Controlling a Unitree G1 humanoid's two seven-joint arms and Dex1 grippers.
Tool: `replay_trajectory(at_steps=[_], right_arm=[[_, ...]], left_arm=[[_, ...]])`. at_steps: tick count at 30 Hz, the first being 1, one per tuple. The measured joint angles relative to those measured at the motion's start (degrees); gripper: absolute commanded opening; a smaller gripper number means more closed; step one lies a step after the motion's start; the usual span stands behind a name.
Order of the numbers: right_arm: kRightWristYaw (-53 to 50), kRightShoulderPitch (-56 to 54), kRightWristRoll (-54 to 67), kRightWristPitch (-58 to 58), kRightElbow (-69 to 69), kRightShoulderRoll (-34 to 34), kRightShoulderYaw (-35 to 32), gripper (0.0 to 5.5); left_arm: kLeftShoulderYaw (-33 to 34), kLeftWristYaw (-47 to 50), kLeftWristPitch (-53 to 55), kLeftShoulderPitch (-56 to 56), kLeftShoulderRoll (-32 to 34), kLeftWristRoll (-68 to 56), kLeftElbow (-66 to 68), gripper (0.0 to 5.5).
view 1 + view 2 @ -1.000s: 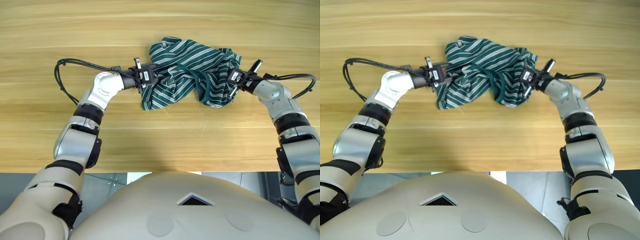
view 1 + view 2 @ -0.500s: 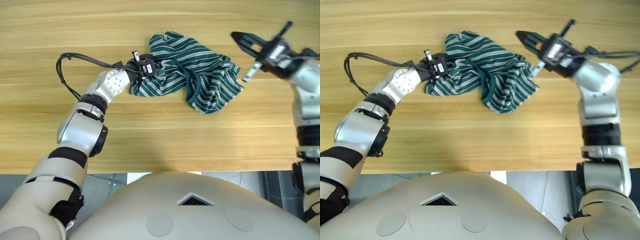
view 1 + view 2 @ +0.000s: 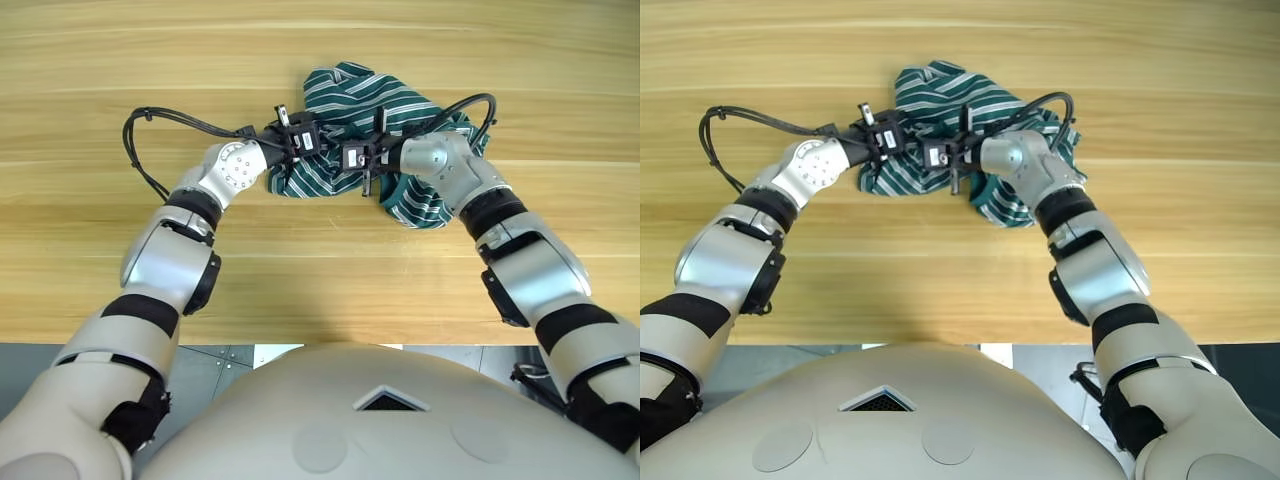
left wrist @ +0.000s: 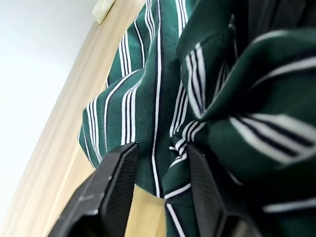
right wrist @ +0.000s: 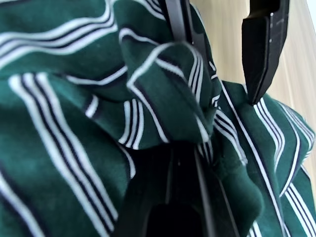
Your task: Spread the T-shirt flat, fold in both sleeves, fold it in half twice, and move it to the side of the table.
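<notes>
T-shirt point(image 3: 350, 95) bunched mid-table point(image 3: 120, 60); nothing spread or folded yet. Left end effector point(image 3: 312, 148) pinches a fold at its left edge. Right end effector point(image 3: 340, 160) just beside, fingers shut, resting in cloth.

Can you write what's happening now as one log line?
phase: spread, not done | T-shirt: bunched on table | left gripper: at its left edge | right gripper: close beside it, in folds
</notes>
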Motion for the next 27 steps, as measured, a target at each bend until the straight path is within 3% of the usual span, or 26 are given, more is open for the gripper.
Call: replay_trajectory(at_steps=[7,13,17,24,27], right_arm=[[2.31,1.29,-0.16,-4.19,-0.84,-1.55,1.13,0.0],[26.03,18.42,15.98,-1.54,-31.57,-11.5,4.38,0.0],[34.88,26.19,23.58,4.82,-48.12,-17.79,5.87,0.0],[38.59,30.27,30.91,9.98,-60.19,-21.7,4.35,0.0],[31.34,27.66,30.16,11.16,-57.07,-18.0,-1.01,0.0]], left_arm=[[-0.23,0.53,0.24,-0.01,-0.45,0.13,0.01,1.83],[-0.62,2.02,1.15,-0.22,-0.51,1.09,0.22,1.83],[-0.67,2.9,1.73,-0.33,-0.36,1.17,0.57,1.83],[-0.94,3.81,2.79,-0.59,-0.18,1.19,0.91,1.83],[-0.88,3.88,2.78,-0.66,0.02,1.12,0.98,1.83]])
